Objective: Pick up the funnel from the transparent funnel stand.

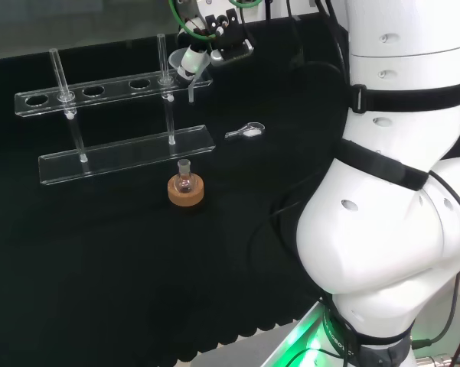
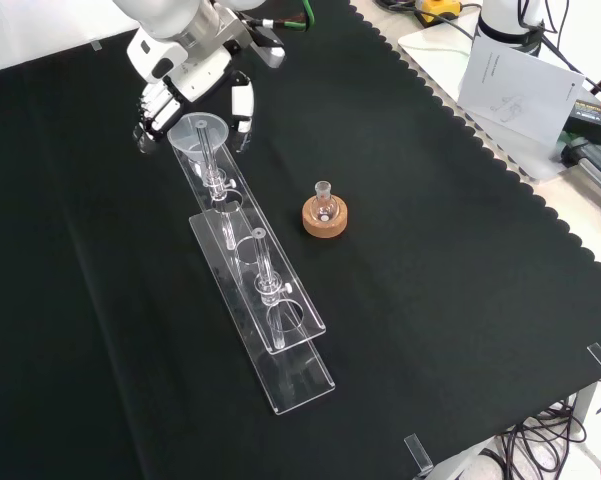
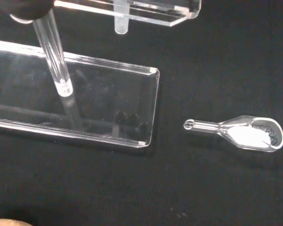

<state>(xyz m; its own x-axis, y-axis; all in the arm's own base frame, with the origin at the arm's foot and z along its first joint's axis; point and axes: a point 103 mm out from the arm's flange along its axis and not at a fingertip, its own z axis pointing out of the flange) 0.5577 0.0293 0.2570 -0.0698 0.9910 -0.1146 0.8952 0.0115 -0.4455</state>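
The clear funnel [image 2: 198, 133] sits in the end hole of the transparent funnel stand [image 2: 280, 330], the far end in the front view. In the head view the funnel [image 1: 191, 61] is at the right end of the stand's upper rack [image 1: 99, 90], its stem hanging below. The hand [image 2: 185, 75] hovers just behind and above it. Its fingers [image 2: 150, 112] stand on one side of the cone and its thumb [image 2: 242, 105] on the other, with a small gap to the rim. The hand [image 1: 214, 38] holds nothing. The wrist view shows the funnel stem [image 3: 120, 23] under the rack.
A small flask on a cork ring [image 2: 325, 215] stands right of the stand in the front view and in front of the stand's base plate [image 1: 122, 157] in the head view. A glass spoon with white powder [image 3: 249, 134] lies on the cloth near the base plate's end.
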